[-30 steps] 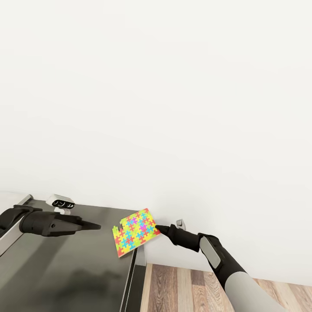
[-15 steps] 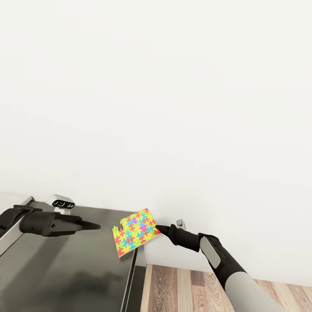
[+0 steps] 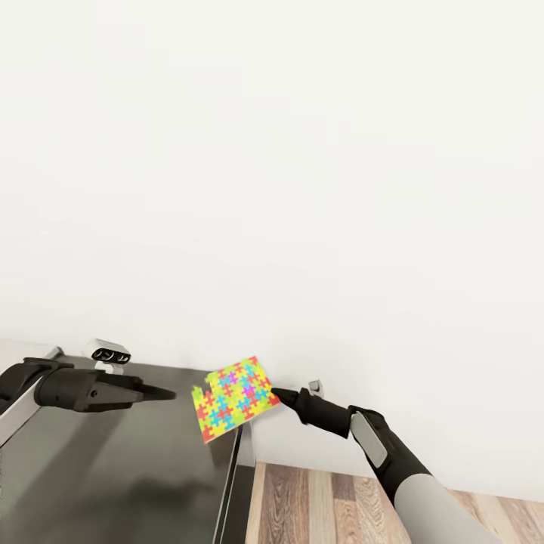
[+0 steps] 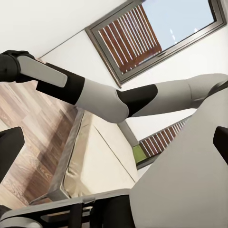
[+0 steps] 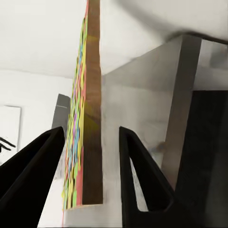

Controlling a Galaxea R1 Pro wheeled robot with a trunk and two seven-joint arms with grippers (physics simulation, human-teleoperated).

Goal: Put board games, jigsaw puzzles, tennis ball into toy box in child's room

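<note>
**Puzzle held at the end of the dark desk, blank wall behind**

Head view: most of the frame is plain white wall. Low at the left, the dark grey desk (image 3: 128, 468) section, glossy top, ending in a thin metal edge. Past that edge, wood-plank floor (image 3: 317, 506) in brown and grey strips. A small white device with dark lenses (image 3: 109, 353) is mounted on the left arm's wrist.

Right end effector (image 3: 273, 393): tips meet the right edge of the jigsaw puzzle (image 3: 233, 399), which hangs tilted above the desk's end corner, coloured face toward the camera. In the right wrist view the puzzle (image 5: 85, 118) stands edge-on between the two dark fingers (image 5: 28, 171), brown backing showing. A gap shows on the backing side, so whether the fingers are pressing on the sheet cannot be told.

Left end effector (image 3: 168, 393): over the dark desk, pointing toward the puzzle, apart from it, fingers wide open, nothing between them.

Left wrist view: the right arm (image 4: 109, 97) crosses the frame; behind it, a window with slatted blinds (image 4: 152, 33), the bed (image 4: 95, 161) with beige mattress and grey frame, wood floor beside it.
</note>
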